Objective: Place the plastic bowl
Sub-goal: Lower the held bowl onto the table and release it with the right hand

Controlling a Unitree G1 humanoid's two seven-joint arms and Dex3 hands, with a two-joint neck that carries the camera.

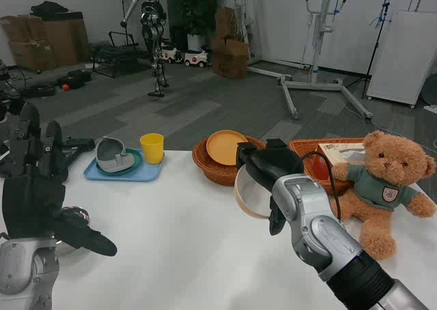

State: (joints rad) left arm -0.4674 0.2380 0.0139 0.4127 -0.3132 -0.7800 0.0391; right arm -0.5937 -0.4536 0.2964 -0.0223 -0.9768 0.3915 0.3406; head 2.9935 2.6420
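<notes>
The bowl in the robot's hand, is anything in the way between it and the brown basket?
Nothing visible is. The right hand holds the plastic bowl right beside the brown basket. Only an orange plate lies inside the basket.

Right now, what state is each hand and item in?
right hand: grips the plastic bowl, raised and tilted
left hand: open, holds nothing
orange plate: in the round wicker basket
yellow cup: upright on the blue tray
teddy bear: sitting upright
</notes>
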